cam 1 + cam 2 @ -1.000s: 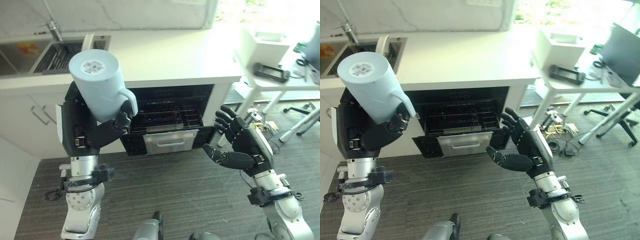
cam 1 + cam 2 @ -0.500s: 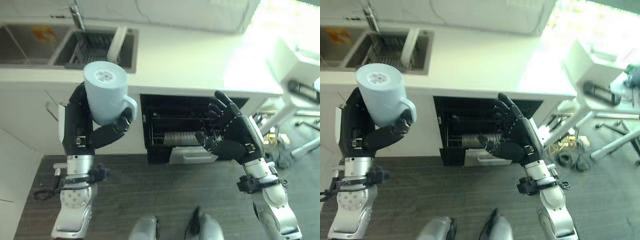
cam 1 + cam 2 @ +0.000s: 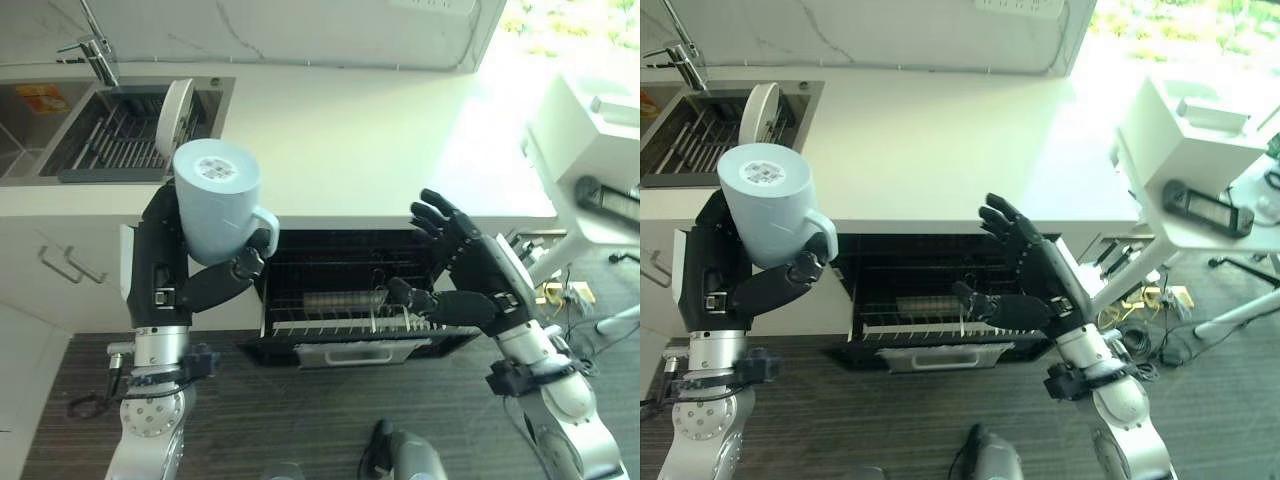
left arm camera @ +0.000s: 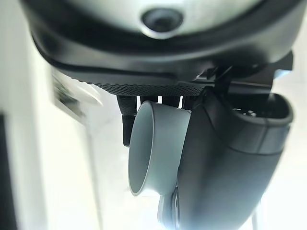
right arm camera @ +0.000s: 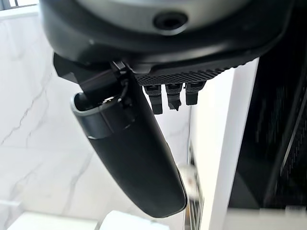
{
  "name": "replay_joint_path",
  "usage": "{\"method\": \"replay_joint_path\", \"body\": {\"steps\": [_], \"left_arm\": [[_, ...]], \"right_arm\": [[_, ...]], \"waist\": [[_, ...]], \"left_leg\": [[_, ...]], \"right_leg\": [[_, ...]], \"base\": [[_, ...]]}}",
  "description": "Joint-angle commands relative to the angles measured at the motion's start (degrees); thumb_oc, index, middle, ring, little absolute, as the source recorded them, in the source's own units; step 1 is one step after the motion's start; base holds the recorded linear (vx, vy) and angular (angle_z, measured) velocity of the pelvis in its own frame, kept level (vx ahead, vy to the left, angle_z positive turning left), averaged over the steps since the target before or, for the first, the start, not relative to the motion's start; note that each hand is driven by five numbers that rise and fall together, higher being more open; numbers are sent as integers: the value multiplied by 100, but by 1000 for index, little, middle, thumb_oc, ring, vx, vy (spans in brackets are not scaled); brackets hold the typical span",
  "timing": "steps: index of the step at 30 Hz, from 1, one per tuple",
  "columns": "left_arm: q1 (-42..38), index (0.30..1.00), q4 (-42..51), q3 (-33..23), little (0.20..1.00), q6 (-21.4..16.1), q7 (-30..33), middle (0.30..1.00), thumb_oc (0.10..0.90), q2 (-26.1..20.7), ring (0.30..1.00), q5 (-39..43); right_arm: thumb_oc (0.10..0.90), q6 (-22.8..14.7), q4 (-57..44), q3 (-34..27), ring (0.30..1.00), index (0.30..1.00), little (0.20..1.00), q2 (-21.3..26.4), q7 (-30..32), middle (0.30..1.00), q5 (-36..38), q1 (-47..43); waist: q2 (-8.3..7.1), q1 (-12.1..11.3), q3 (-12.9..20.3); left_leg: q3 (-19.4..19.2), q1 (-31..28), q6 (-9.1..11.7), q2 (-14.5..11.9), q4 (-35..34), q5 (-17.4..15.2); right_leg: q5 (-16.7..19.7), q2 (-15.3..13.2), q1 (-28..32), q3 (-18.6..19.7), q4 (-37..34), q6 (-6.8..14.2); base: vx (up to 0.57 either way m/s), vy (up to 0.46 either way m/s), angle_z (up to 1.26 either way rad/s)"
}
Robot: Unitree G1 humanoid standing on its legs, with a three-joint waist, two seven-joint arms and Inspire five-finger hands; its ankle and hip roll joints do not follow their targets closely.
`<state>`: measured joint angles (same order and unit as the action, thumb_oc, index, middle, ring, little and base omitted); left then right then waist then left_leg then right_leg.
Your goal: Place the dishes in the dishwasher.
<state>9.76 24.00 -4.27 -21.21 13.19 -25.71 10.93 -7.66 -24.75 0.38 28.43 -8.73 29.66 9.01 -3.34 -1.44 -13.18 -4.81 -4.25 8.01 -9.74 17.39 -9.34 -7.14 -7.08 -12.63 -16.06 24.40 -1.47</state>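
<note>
While a white plate (image 3: 178, 108) stands on edge in the dark ribbed rack of the sink (image 3: 60, 175) at the far left of the counter (image 3: 380, 130), with a tap (image 3: 95, 55) behind it, the pale blue mug (image 3: 217, 200) is up in the air in front of the counter edge, clear of the dishwasher. It is held tilted, its flat base turned up toward the head camera, a round label on that base, its handle toward the robot's right. The left hand (image 3: 195, 280) has its fingers and thumb curled round the mug's body and handle; the left wrist view shows the mug's (image 4: 156, 143) open rim next to the thumb.

To the right, under the counter, the dishwasher (image 3: 350, 290) stands open with its lower wire rack (image 3: 345, 315) pulled out. Something pale and cylindrical lies across the rack's tines; what it is cannot be told.

Further right, the right hand (image 3: 470, 285) hovers in front of the rack's right end, holding nothing, fingers spread wide and thumb out toward the rack. At the far right stands a white side table (image 3: 1200, 205) with a dark device (image 3: 1200, 208) on it
</note>
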Motion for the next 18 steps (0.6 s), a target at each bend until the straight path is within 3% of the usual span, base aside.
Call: {"method": "replay_joint_path", "body": {"steps": [1, 2, 3, 5, 8, 13, 18], "left_arm": [[-508, 300, 372, 31, 300, -628, 123, 300, 400, -143, 300, -21], [-537, 300, 353, 106, 300, -688, 52, 300, 400, -123, 300, 64], [-513, 300, 316, 119, 300, -789, 108, 300, 400, -63, 300, 62], [-403, 300, 288, 61, 300, -853, 58, 300, 400, -28, 300, 111], [-414, 300, 177, 95, 300, -856, 30, 300, 400, 16, 300, 92], [-711, 300, -123, 404, 300, -789, 561, 300, 400, -19, 300, -461], [-890, 300, -500, 578, 300, -809, 922, 300, 400, -38, 300, -866]], "right_arm": [[800, -559, -484, -256, 900, 900, 900, 71, -96, 900, 352, -84], [800, -577, -490, -277, 900, 900, 900, 107, -25, 900, 282, -55], [800, -542, -460, -212, 900, 900, 900, 147, 124, 900, 227, -144], [800, -499, -401, -154, 900, 900, 900, 88, 125, 900, 153, -180], [800, -436, -377, -78, 900, 900, 900, -24, 92, 900, 45, -190], [800, -309, -375, -79, 900, 900, 900, -20, -306, 900, 585, -267], [800, -133, -327, -19, 900, 900, 900, -124, -595, 900, 1230, -510]], "waist": [[-31, 172, 563], [-88, 179, 506], [17, 150, 411], [137, 160, 442], [234, 194, 528], [197, 321, 670], [173, 274, 717]], "left_leg": [[-557, 145, -475, 369, -20, 201], [-798, 218, -508, 431, -20, 288], [-708, 407, -669, 714, -20, -241], [-634, 566, -703, 714, -20, -452], [-610, 768, -596, 581, -20, -459], [-587, 724, -551, 509, -20, -574], [-526, 689, -563, 527, -20, -636]], "right_leg": [[-51, -462, 356, 175, -721, 784], [-118, -496, 475, 162, -721, 752], [-203, -341, 579, 181, -721, 798], [-252, -166, 584, 207, -721, 797], [-341, -14, 610, 131, -721, 756], [-374, -17, 674, 9, -721, 746], [-412, -68, 785, -107, -721, 749]], "base": [[141, -255, -16], [175, -213, 5], [169, -159, 8], [118, -33, 7], [74, -14, -5], [72, 54, 25], [44, 96, 6]]}}
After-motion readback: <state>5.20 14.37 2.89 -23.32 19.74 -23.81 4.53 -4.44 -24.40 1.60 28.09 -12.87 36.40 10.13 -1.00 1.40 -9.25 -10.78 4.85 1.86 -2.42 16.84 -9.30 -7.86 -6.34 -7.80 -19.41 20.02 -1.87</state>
